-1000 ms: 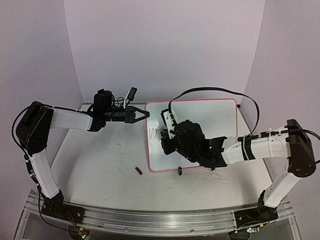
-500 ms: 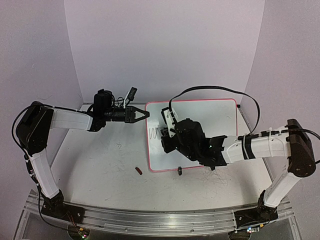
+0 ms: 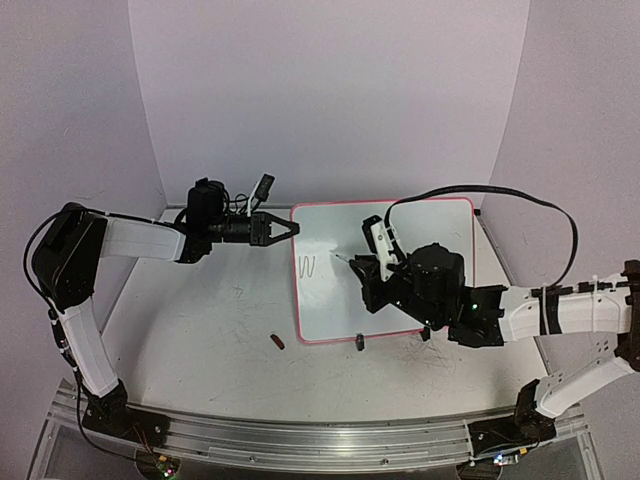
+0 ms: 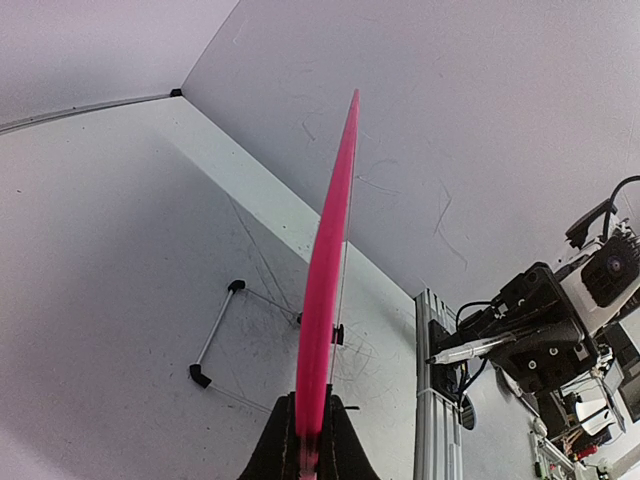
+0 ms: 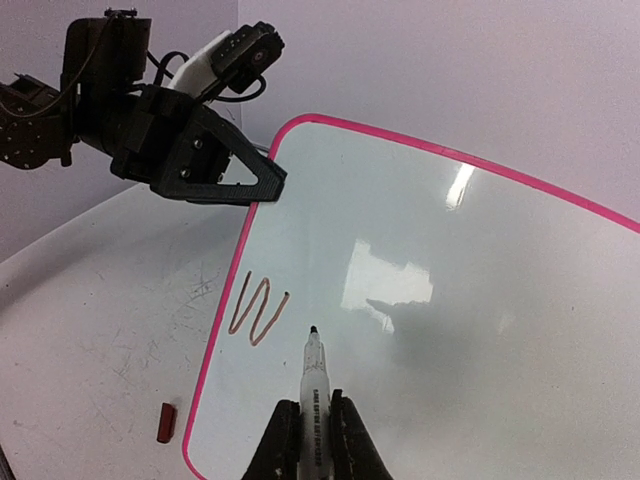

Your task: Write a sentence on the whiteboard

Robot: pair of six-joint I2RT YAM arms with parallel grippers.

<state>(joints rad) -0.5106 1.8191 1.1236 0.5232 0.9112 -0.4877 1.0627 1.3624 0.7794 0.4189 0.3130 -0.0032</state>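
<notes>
1. Left gripper (image 3: 285, 229) is clamped tight on the whiteboard (image 3: 430, 225), at the left frame near the far-left corner. The left wrist view shows the pink frame (image 4: 325, 300) edge-on, pinched between both fingers.
2. Right gripper (image 5: 313, 435) is closed on a marker (image 5: 314, 375) that points away from the wrist over the board's left half. The tip is just right of the squiggle (image 5: 258, 310) and apart from it. Can't tell if the tip touches the surface.
3. The board lies in the middle of the table, right of centre, long side running left to right.
4. In the way: the right wrist and forearm cover the near-middle of the board from above, and the right arm's cable (image 3: 500, 195) loops over the far-right part.
5. Nearby: a small red cap (image 3: 278, 341) sits on the tabletop, off the board's near-left corner and clear of the frame. A black clip foot (image 3: 359, 343) is on the near edge.
6. Surface: scuffed grey-white tabletop (image 3: 200, 330) with an aluminium rail (image 3: 320, 440) along the near edge under the arm bases. Plain pale wall panels (image 3: 330, 100) stand behind and on both sides.
7. Count: 2 arms, 1 board, 1 marker, 1 red cap, 1 squiggle, 1 clip foot clearly seen.
</notes>
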